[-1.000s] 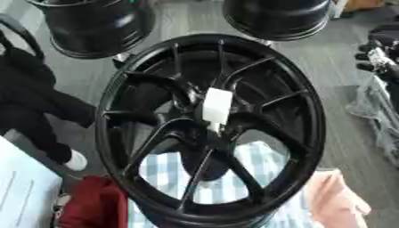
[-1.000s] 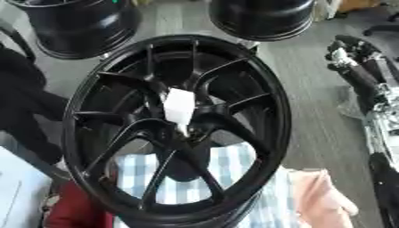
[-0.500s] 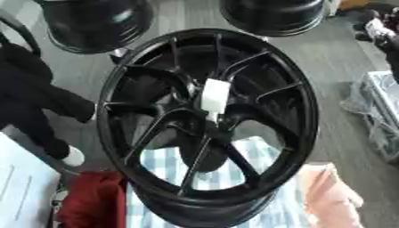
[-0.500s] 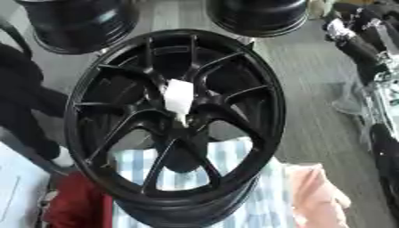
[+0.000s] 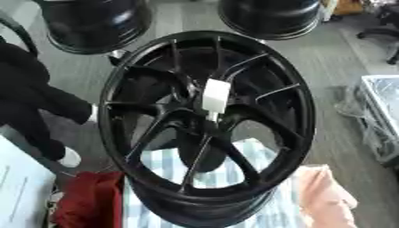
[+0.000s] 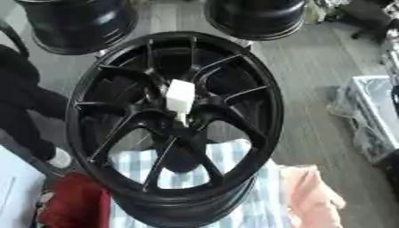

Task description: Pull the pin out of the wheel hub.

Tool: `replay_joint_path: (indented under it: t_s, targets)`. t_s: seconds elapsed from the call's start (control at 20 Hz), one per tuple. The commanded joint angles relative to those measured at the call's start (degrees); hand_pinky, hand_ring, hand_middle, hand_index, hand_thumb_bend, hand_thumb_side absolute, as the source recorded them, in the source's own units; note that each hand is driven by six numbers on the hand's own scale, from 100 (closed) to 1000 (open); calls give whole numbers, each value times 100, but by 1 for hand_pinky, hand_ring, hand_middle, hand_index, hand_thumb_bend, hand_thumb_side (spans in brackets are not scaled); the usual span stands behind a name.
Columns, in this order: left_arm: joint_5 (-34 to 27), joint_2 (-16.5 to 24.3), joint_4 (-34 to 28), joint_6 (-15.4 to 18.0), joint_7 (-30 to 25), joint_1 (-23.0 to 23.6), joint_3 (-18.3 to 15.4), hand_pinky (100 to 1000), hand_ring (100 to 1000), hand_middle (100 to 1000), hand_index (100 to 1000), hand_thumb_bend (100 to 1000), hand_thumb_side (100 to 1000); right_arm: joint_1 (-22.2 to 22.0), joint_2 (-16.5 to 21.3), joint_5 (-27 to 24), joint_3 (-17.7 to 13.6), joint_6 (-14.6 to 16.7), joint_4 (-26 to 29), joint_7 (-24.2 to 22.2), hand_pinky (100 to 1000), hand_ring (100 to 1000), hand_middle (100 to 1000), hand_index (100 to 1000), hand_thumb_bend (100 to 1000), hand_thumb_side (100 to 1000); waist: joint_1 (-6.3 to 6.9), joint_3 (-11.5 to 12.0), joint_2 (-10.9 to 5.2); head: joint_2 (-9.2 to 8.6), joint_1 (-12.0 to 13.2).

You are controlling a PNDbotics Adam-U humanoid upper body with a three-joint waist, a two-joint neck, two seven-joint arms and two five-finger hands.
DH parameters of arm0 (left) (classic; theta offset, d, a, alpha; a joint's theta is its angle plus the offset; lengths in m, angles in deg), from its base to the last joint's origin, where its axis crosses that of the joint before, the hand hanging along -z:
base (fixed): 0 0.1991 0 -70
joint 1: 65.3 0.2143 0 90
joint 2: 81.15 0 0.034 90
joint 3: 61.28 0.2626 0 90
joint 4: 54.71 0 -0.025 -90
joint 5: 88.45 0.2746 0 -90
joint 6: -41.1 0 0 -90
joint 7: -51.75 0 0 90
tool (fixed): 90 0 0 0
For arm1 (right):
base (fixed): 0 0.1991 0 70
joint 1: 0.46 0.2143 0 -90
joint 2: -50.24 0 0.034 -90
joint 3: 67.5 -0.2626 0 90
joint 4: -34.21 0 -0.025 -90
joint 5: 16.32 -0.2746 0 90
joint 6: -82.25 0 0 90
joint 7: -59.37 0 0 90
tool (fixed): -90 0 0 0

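One black wheel hub (image 5: 210, 129) fills our view, lying on a blue-striped cloth (image 5: 234, 169). We see the white pin (image 5: 216, 95) standing in its centre, tilted toward twelve o'clock. Two more black rims (image 5: 97, 22) sit at eleven and one o'clock. We see neither hand, so we cannot tell their state.

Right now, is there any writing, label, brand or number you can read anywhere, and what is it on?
None readable.
White pin standing in the black wheel hub: its face looks blank.
Wheel hub spokes and rim: no legible marking.
White sheet at the lower left: faint lines, too blurred to read.
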Motion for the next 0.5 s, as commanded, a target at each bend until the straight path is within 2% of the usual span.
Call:
replay_joint_path:
  t_s: [0.05,0.1,0.15,0.2,0.5]
  targets:
    - [46,221,-44,4,-34,-22,4,722,787,701,750,275,582,440,358,-89,322,35,191,-293,798,779,718,818,197,308,-7,-12,-112,35,-10]
    - [48,230,-42,4,-37,-22,7,722,787,701,750,274,582,592,381,-84,424,50,218,-372,799,780,719,818,205,306,-9,-14,-111,35,-12]
    - [50,237,-41,4,-39,-22,9,722,787,700,750,274,582,707,400,-76,502,66,231,-440,800,781,714,817,363,503,-10,-17,-110,35,-10]
    - [56,251,-39,3,-44,-20,15,722,788,701,750,274,582,880,471,-36,618,117,264,-547,802,782,722,816,240,297,-17,-17,-108,35,-16]
    - [63,309,-24,-8,-64,19,39,721,788,700,749,274,583,1680,886,255,1386,461,236,-1162,808,787,728,814,311,317,-79,-22,-93,35,-25]
